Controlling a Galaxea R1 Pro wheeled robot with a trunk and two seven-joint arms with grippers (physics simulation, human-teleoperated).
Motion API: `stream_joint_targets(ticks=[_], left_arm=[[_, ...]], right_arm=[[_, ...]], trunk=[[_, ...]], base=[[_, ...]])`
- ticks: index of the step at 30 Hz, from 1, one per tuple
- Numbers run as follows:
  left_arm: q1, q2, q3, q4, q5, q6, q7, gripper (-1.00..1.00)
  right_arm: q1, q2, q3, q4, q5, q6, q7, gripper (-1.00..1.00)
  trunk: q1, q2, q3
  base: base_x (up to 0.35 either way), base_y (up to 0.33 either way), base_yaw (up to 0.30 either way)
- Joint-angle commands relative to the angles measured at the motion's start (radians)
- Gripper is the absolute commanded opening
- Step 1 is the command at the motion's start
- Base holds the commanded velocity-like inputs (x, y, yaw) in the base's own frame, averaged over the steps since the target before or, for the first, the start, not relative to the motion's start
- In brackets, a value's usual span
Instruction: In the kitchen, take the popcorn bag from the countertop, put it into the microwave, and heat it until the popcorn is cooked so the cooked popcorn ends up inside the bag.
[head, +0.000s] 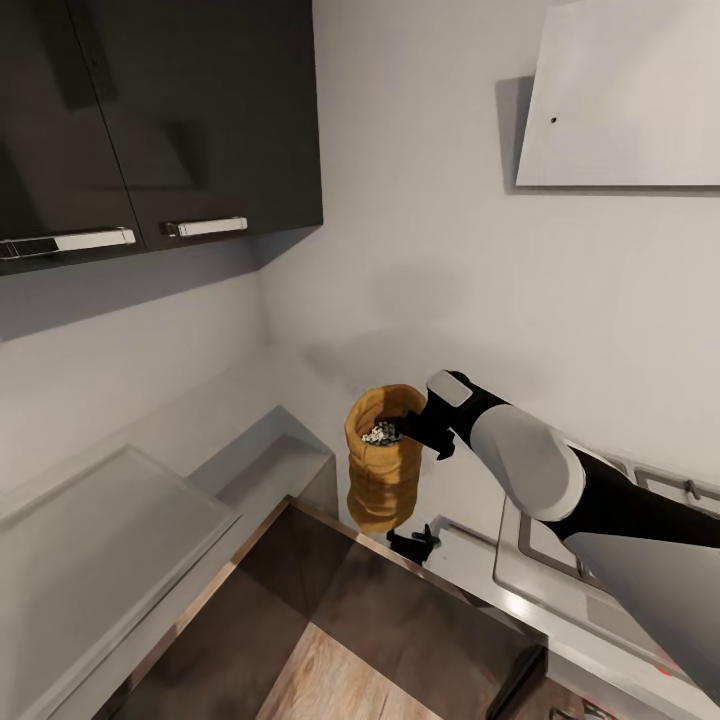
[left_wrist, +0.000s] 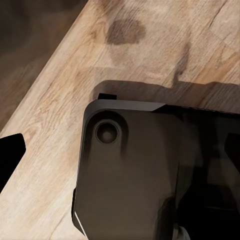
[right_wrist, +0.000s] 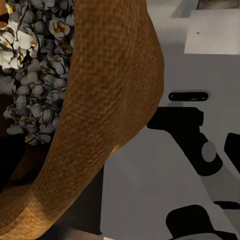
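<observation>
**Bag standing on the counter by the right tool**

The right tool (head: 425, 425) is open around the rim of the bag (head: 382, 460), which is standing upright on the counter (head: 120, 520), in front of the white wall. Popcorn (head: 380, 434) is sitting in the bag's open mouth; in the right wrist view the whitish kernels (right_wrist: 30, 75) are lying just inside the woven golden wall (right_wrist: 110, 115). A grey hob (head: 560, 580) is lying below the right arm, and dark cabinets (head: 160, 110) with pale handles are hanging at upper left. The left wrist view is showing the plank floor (left_wrist: 60, 100) and a dark glossy body (left_wrist: 150, 170); whether the left tool is released or clenched cannot be told. No writing is readable anywhere.
</observation>
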Motion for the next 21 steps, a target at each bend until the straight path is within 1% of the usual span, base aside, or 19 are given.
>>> stream_joint_targets(ticks=[1, 12, 16, 21], left_arm=[[-0.001, -0.001, 0.003, 0.000, 0.000, -0.003, 0.001, 1.00], [-0.001, -0.001, 0.004, 0.000, 0.000, -0.003, 0.001, 1.00], [-0.002, -0.001, 0.004, 0.000, 0.001, -0.003, 0.001, 1.00], [-0.002, -0.001, 0.005, 0.000, 0.002, -0.003, 0.001, 1.00]], right_arm=[[0.000, 0.000, 0.004, -0.002, -0.010, 0.004, -0.008, 1.00], [0.000, 0.000, 0.005, -0.003, -0.010, 0.004, -0.008, 1.00], [0.000, 0.000, 0.004, -0.003, -0.010, 0.004, -0.008, 1.00], [0.000, 0.000, 0.004, -0.002, -0.010, 0.004, -0.008, 1.00]], trunk=[[0.001, -0.002, -0.002], [0.001, -0.002, -0.002], [0.001, -0.002, -0.002], [0.001, -0.002, -0.002]], base=[[0.000, 0.000, 0.000], [0.000, 0.001, 0.000], [0.000, 0.137, 0.000], [0.000, 0.028, 0.000]])
